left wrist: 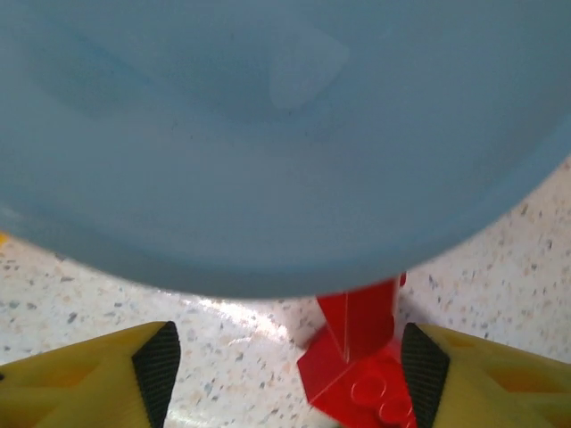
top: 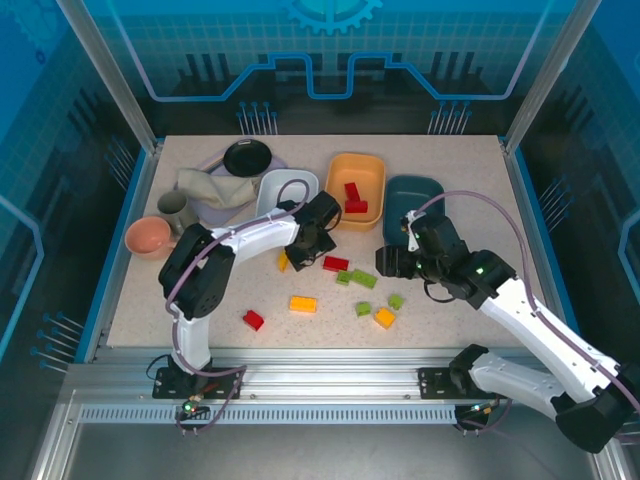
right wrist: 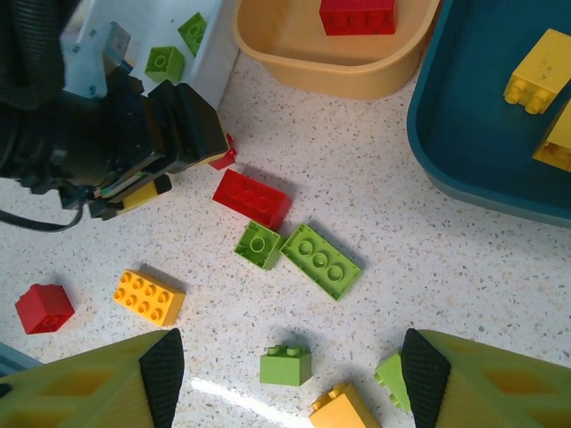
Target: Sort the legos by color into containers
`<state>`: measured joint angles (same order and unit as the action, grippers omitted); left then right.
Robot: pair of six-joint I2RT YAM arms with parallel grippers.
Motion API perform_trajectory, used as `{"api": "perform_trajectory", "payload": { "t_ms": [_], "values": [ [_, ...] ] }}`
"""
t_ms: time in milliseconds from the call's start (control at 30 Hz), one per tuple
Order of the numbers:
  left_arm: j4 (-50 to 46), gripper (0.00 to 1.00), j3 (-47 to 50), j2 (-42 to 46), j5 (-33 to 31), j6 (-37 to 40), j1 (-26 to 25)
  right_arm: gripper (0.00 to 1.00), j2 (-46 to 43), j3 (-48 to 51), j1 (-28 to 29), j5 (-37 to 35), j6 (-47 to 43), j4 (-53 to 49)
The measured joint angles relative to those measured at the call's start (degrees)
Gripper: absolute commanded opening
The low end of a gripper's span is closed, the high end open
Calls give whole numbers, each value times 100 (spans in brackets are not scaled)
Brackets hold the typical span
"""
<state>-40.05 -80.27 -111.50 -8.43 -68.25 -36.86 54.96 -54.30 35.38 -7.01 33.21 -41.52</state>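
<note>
Left gripper (left wrist: pixel 287 370) is down low on the speckled tabletop (left wrist: pixel 500 267), jaws apart, and a red lego (left wrist: pixel 357 352) sits between them, just beside the pad on the right of the wrist view, not clamped. Right gripper (right wrist: pixel 287 379) hangs over the scatter, jaws wide apart too, nothing in them.

Count time, from the right wrist. Loose on the table: four green legos (right wrist: pixel 321 261), one long and three small. Three orange legos (right wrist: pixel 148 296). Three red ones, a flat oblong (right wrist: pixel 252 198), a small cube (right wrist: pixel 45 308) and one tucked partly under the left gripper's black body.

Three containers, all smooth plastic tubs with rounded corners. White tub (top: pixel 268 190) holds two green bricks (right wrist: pixel 165 62). Orange tub (right wrist: pixel 294 53) shows one red brick (right wrist: pixel 357 16) from the wrist, two from overhead. Dark teal tub (right wrist: pixel 464 134) has two yellow bricks (right wrist: pixel 538 69). Every brick is glossy and blocky, some lying hollow side up
</note>
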Motion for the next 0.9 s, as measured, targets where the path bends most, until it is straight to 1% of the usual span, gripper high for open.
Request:
{"api": "perform_trajectory", "payload": {
  "t_ms": [133, 233, 400, 567, 733, 900],
  "values": [
    [52, 59, -251, -260, -157, -92, 0, 68, -33, 0, 0, 2, 42, -20],
    [83, 51, -396, -428, -262, -116, 0, 68, -33, 2, 0, 20, 44, -61],
    [72, 30, -592, -669, -389, -149, 0, 68, -55, 31, 0, 55, 42, -107],
    [22, 18, -649, -675, -490, -101, -17, 68, -61, 37, 0, 68, 39, -131],
    [-61, 17, -590, -538, -509, -83, -63, 68, -59, 37, -7, 105, 20, -133],
    [-505, 16, -752, 57, -503, -63, -258, 67, -57, 7, -186, 157, 13, -133]
  ]
}}
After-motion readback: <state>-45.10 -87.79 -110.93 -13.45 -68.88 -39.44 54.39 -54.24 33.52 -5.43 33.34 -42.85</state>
